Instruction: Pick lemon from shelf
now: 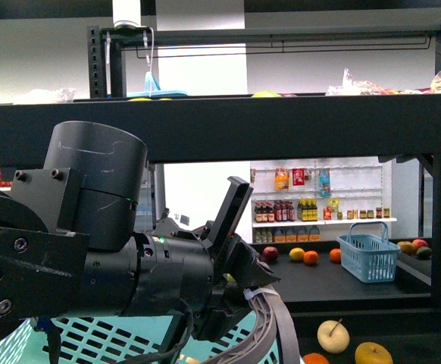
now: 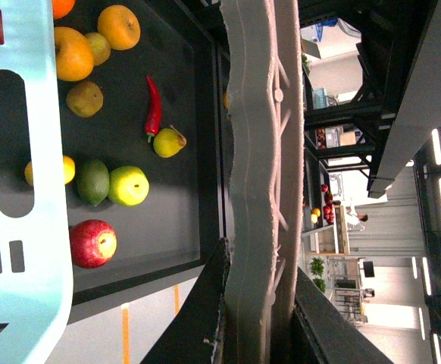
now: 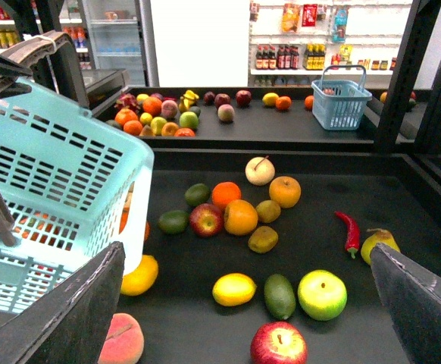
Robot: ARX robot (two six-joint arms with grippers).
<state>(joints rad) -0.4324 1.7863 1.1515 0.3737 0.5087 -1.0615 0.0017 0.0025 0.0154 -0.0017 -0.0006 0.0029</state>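
The right claw (image 3: 246, 249) is released, its two dark fingers (image 3: 84, 318) spread wide with nothing in them. It looks down on a dark board of the shelf (image 3: 304, 227), where loose fruit lies.

One lemon (image 3: 234, 289) rests on that board, ahead of the right claw and inside the gap between its fingers, nearer the finger on the basket side. It is apart from both fingers. Just beside the lemon, toward the other finger, lie one dark green fruit (image 3: 279, 296) and then one green apple (image 3: 322, 294), the three forming a row. One red apple (image 3: 279, 343) sits closer to the claw than that row.

Farther from the claw is a cluster holding a second red apple (image 3: 205, 220), one pale apple (image 3: 260, 171) with a stem, three orange fruits, two brownish ones and two more dark green ones. One red chili (image 3: 349, 231) and one pear (image 3: 378, 244) lie near the far finger. One peach (image 3: 120, 339) lies by the near finger.

There are two baskets: a light-blue basket (image 3: 54, 197) close to the near finger, and a small blue basket (image 3: 342, 102) well beyond the claw on a farther board.

The left claw (image 2: 260, 262) is clenched on the light-blue basket's grey handle (image 2: 251, 152), which fills the space between its two fingers.
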